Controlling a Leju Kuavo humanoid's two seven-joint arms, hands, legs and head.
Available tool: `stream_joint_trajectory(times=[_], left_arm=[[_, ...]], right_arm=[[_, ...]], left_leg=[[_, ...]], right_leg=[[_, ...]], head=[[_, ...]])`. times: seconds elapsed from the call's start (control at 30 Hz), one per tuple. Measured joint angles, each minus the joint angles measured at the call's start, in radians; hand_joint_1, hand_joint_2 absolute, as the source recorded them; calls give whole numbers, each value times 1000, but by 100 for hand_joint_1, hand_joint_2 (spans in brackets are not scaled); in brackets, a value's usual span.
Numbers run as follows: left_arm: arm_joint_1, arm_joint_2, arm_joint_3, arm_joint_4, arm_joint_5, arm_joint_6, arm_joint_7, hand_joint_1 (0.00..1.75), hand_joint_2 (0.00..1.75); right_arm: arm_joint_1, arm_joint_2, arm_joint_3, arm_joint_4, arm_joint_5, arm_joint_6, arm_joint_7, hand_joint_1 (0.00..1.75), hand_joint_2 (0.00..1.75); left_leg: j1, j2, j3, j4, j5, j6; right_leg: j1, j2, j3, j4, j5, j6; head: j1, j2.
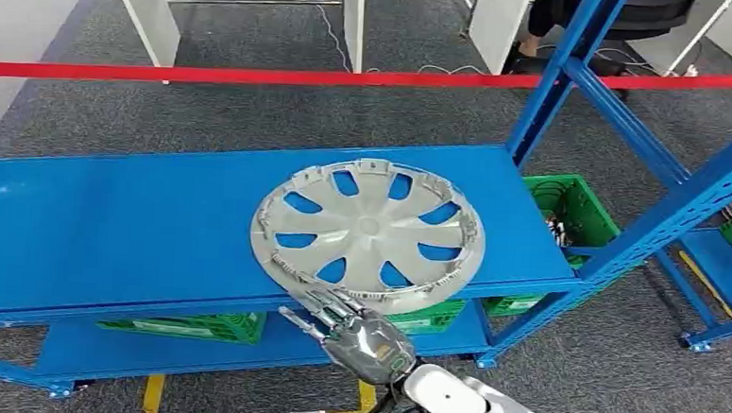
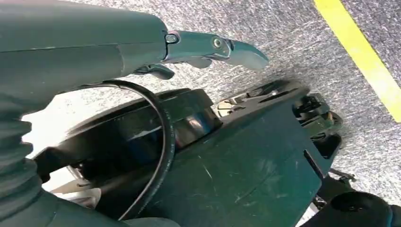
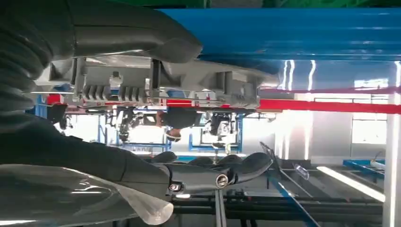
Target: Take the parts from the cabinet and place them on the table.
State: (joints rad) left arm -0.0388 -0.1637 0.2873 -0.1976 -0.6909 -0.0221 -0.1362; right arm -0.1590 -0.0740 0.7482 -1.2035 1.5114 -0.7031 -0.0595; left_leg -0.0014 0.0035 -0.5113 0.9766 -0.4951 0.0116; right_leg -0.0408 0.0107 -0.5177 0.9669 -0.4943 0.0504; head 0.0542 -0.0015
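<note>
Closest to the head camera, low in the frame, the silver right arm reaches up toward the shelving, and the right hand [image 1: 342, 324] sits just at the near rim of the hubcap [image 1: 369, 227]. That grey wheel cover lies flat on the top blue shelf [image 1: 106, 221], its near edge at or slightly over the shelf front. The fingers look spread and laid against the rim, not yet wrapped around it; I'd say the grasp is only beginning. Green crates [image 1: 570, 203] sit lower down in the rack, and a red tape [image 1: 256, 76] crosses the floor behind.

From the left wrist, the left hand [image 2: 203, 49] hangs over grey carpet with a yellow floor line [image 2: 364, 52] nearby. One finger is stretched out, nothing is in it, and it looks loosely open.

From the right wrist, the thumb [image 3: 142, 40] lies on one side of the ribbed hubcap edge [image 3: 156, 82] and the dark fingers [image 3: 222, 172] on the other, with a clear gap between them. So the hand straddles the rim without squeezing it.

To do this well, I'd push the hand further onto the rim before closing, so thumb and fingers bite past the lip, not on the thin clips. Then lift level and draw it straight toward the robot; a wide, light disc held at one edge will want to droop and catch the shelf front.
</note>
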Motion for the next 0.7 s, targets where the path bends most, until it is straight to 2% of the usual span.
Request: stream_joint_trajectory(times=[0.23, 0.43, 0.7], left_arm=[[0, -1, 6, 0, -5, 0, 0, 0, 175], [0, -1, 7, 0, -11, 0, 1, 0, 175], [-1, -1, 8, 0, -13, 0, 2, 0, 175]], right_arm=[[7, 21, -58, 5, -1, 0, -18, 0, 175], [7, 33, -76, 16, -1, 0, -22, 0, 175], [-5, 52, -110, 92, -22, 0, -37, 0, 175]], left_leg=[[0, 0, 0, 0, 0, 0], [0, 0, 0, 0, 0, 0], [0, 0, 0, 0, 0, 0]], right_leg=[[0, 0, 0, 0, 0, 0], [0, 0, 0, 0, 0, 0], [0, 0, 0, 0, 0, 0]], head=[[0, 0], [0, 0], [0, 0]])
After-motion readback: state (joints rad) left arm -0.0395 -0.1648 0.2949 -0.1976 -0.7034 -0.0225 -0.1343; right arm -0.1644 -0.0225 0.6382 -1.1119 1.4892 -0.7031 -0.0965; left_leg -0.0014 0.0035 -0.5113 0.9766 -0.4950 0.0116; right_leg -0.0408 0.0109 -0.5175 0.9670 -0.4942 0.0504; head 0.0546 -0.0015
